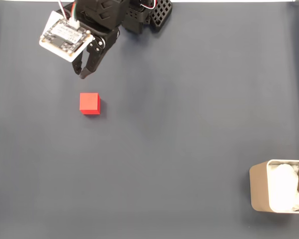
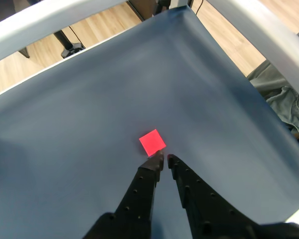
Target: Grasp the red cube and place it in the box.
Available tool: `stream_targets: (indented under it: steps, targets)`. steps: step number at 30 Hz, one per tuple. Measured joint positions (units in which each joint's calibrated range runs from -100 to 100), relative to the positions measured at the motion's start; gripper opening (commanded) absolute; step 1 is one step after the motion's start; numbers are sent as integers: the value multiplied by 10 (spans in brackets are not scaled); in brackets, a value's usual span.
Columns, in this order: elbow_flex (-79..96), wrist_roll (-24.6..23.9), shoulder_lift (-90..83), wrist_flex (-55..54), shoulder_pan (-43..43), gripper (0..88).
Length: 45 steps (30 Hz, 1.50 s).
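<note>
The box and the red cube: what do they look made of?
The box: seemingly thin metal, beige with a soft sheen, rounded corners; white soft padding inside. The red cube: plain, matte, evenly coloured faces, likely plastic or painted wood; the views cannot settle which.

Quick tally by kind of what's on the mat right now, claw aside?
Red cube: 1
Box with white padding inside: 1
Total: 2 things, both lying on the dark blue mat. The claw sits above the cube in the fixed view and holds nothing.
</note>
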Motion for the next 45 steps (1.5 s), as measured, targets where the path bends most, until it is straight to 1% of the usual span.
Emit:
stream_targets:
  steps: [3, 7, 12, 17, 21, 30, 38, 45]
  targets:
    - [0, 0, 4, 0, 5, 25]
    - [0, 0, 5, 0, 9, 104]
    - [0, 13, 5, 0, 12, 219]
    - [0, 33, 5, -2, 17, 289]
    - [13, 37, 5, -16, 17, 336]
    - [65, 54, 12, -86, 26, 404]
    - [127, 69, 30, -160, 36, 407]
    - [165, 70, 50, -208, 36, 412]
